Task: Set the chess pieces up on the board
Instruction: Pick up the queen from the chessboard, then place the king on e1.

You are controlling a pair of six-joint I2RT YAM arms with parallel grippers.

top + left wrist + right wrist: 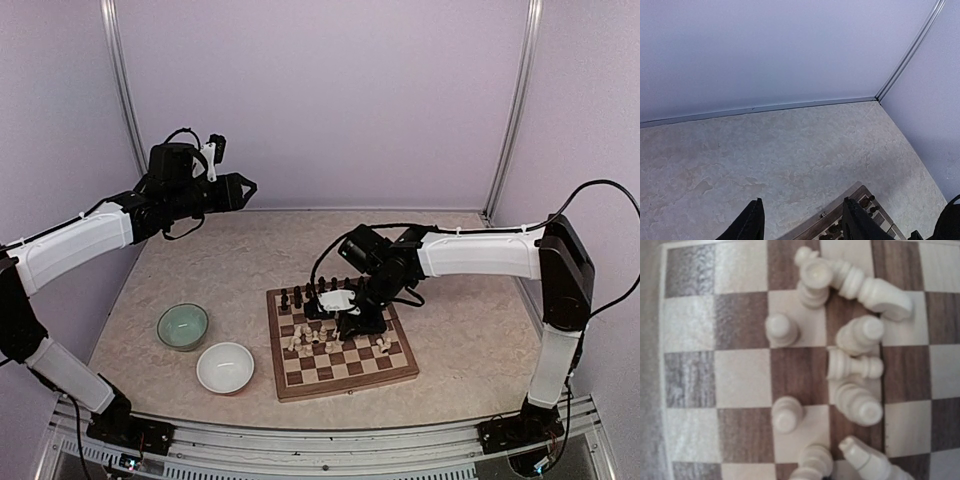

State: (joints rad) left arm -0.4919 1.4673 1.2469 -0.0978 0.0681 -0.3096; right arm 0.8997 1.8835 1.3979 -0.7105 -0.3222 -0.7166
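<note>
— Scanning from the big things down, where does it all sit?
— The bench (470,310) carries the board (348,385) near its middle, with a green bowl (183,326) and a white bowl (225,367) to the board's left. Along its far edge stand the dark pieces (297,296). The cream pieces (860,334) are bunched mid-board, several lying on their sides.
— And the arms?
— The left gripper (802,222) hangs high over the far left, spread apart, holding nothing. The right gripper (350,318) is down over the cream bunch, jaws together. Whether a piece is pinched between them I cannot tell.
— How will a piece handle?
— I'd judge it light, stiff turned wood, smooth enough to slip, and the fallen ones will likely roll. Take an upright one at the narrow neck under its head. Take a fallen one across the waist, clear of any neighbour touching it.
— Any writing?
— None readable on the board, bowls or pieces.
</note>
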